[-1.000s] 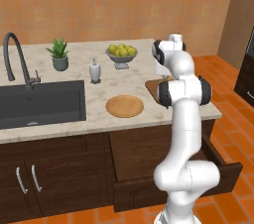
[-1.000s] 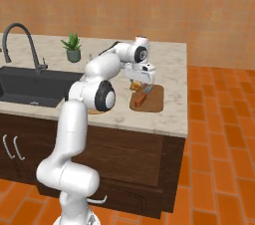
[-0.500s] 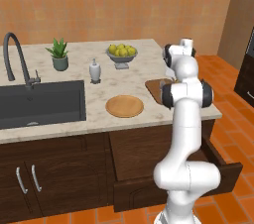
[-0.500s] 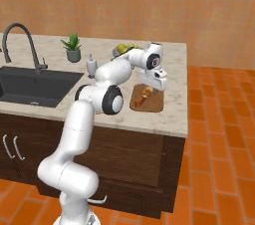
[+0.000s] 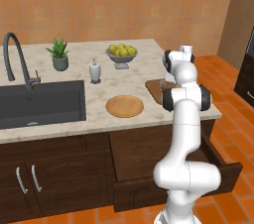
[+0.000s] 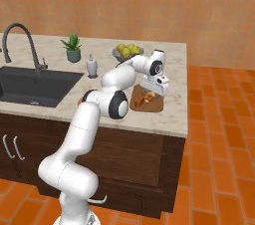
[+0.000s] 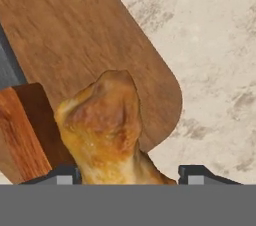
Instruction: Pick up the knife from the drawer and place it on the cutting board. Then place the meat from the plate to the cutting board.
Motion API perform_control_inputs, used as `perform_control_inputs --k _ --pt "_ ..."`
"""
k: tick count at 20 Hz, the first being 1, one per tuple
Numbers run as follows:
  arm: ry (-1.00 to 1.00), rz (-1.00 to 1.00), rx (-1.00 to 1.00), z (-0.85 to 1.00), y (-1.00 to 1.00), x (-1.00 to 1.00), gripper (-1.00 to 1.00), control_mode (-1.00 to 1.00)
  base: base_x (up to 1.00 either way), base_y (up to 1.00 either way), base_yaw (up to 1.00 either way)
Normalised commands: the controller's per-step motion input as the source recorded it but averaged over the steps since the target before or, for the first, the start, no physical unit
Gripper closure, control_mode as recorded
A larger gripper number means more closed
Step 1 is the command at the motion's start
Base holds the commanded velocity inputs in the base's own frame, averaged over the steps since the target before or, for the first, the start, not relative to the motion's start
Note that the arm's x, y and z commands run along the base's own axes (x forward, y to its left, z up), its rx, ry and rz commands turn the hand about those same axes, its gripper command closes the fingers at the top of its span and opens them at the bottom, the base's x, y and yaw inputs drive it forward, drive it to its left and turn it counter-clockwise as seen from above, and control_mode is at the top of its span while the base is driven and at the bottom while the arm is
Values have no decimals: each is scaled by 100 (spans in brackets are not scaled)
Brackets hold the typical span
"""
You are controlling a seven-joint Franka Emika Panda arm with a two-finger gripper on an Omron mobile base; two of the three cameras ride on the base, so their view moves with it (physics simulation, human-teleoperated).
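In the hand view the golden-brown meat (image 7: 107, 127) sits between my gripper's (image 7: 129, 174) two dark fingertips (image 7: 195, 174), just over the dark brown cutting board (image 7: 100, 35); the gripper is shut on it. The knife (image 7: 20, 130) lies on the board right beside the meat, orange-red handle near, grey blade running away. From the right base view my gripper (image 6: 154, 88) hangs low above the cutting board (image 6: 154, 105) with the meat (image 6: 141, 100) under it. The round tan plate (image 5: 124, 105) lies bare to the board's (image 5: 155, 89) left. The drawer (image 5: 223, 166) stands pulled out below the counter.
A grey fruit bowl (image 5: 121, 52) with yellow-green fruits, a soap dispenser (image 5: 95, 71) and a potted plant (image 5: 60, 55) stand at the back of the counter. The sink (image 5: 39, 101) and faucet are far left. The counter's right edge runs close past the board.
My hand has shifted slightly right over the cutting board, carrying the meat with it; the meat now sits beside the knife.
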Motion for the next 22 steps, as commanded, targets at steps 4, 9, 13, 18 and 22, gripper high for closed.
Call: perform_control_inputs --k 4,9,13,18,22 --pt "-3 0 0 -27 14 -15 100 -100 0 0 0" --pt "0 0 0 -36 30 0 -100 -100 0 0 0" --pt "-4 0 0 -16 5 3 -100 -100 0 0 0" --pt "-16 0 0 1 -11 -5 -100 -100 0 0 0" --pt "-24 0 0 21 0 -29 -100 -100 0 0 0"
